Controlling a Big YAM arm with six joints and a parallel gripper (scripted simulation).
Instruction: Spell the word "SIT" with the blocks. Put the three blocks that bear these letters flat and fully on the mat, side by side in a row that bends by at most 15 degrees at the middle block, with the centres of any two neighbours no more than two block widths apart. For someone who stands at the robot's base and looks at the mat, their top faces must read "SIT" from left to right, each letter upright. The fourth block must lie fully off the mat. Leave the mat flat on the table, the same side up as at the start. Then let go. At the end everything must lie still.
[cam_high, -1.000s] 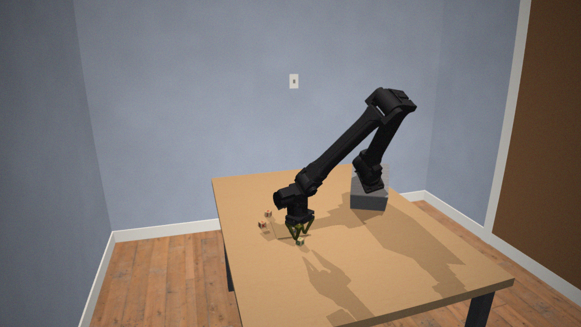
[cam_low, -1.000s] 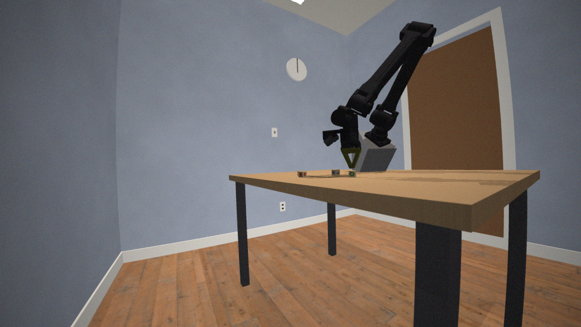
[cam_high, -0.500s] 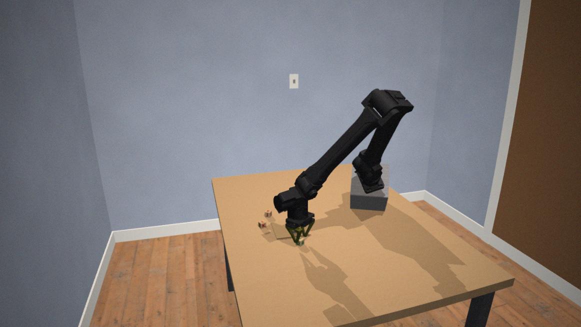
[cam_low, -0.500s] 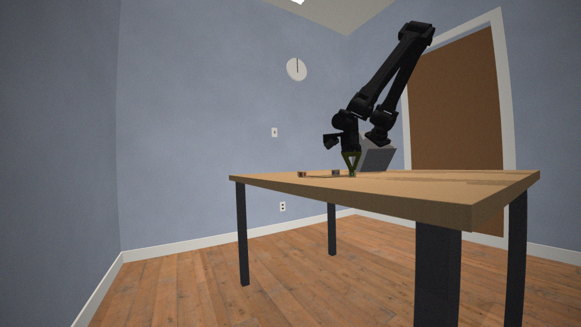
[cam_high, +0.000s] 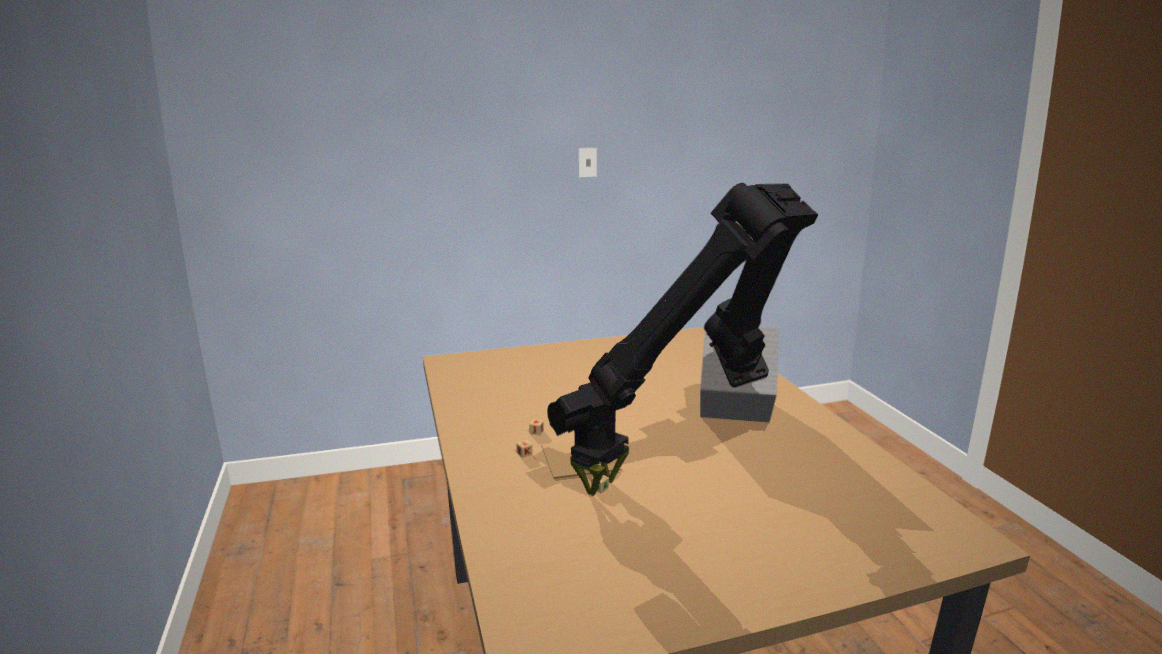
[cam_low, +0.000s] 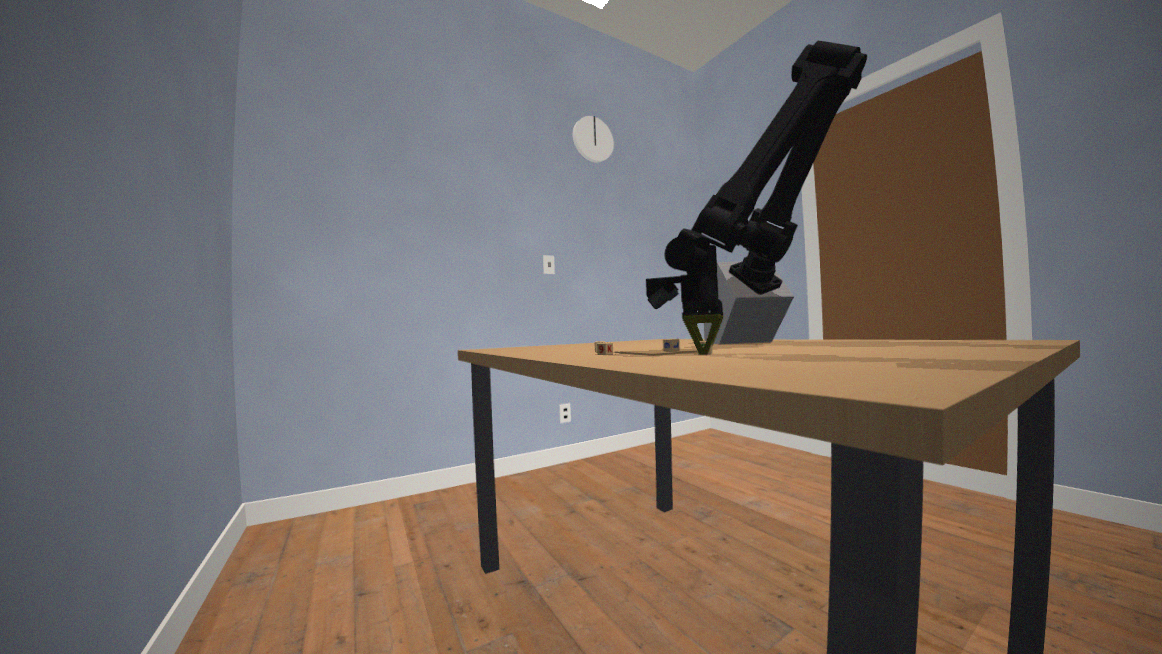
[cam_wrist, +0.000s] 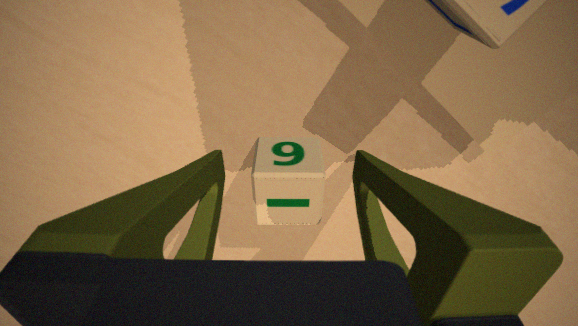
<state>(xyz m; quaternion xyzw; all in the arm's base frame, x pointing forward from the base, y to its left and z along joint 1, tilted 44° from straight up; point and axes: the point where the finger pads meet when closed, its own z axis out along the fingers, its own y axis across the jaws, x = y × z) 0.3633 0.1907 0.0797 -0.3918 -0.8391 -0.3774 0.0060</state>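
A white block (cam_wrist: 288, 200) (cam_high: 604, 486) with green marks lies on the table between my fingers. The wrist view shows a green "9" on one face and a green bar on the face beside it. My gripper (cam_wrist: 288, 162) (cam_high: 599, 485) (cam_low: 701, 349) is open, low at the table, one green finger on each side of this block with a gap on both sides. A blue-lettered block (cam_wrist: 487, 20) (cam_low: 670, 345) lies just beyond. Two red-lettered blocks (cam_high: 536, 425) (cam_high: 525, 447) lie to the left; one of them shows in the exterior view (cam_low: 604, 347). The thin tan mat's edge (cam_high: 552, 469) (cam_low: 638, 352) runs beside the gripper.
The arm's grey base block (cam_high: 738, 398) stands at the back right of the wooden table (cam_high: 731, 536). The table's left edge is near the red-lettered blocks. The arm's shadow falls across the table in front of the gripper.
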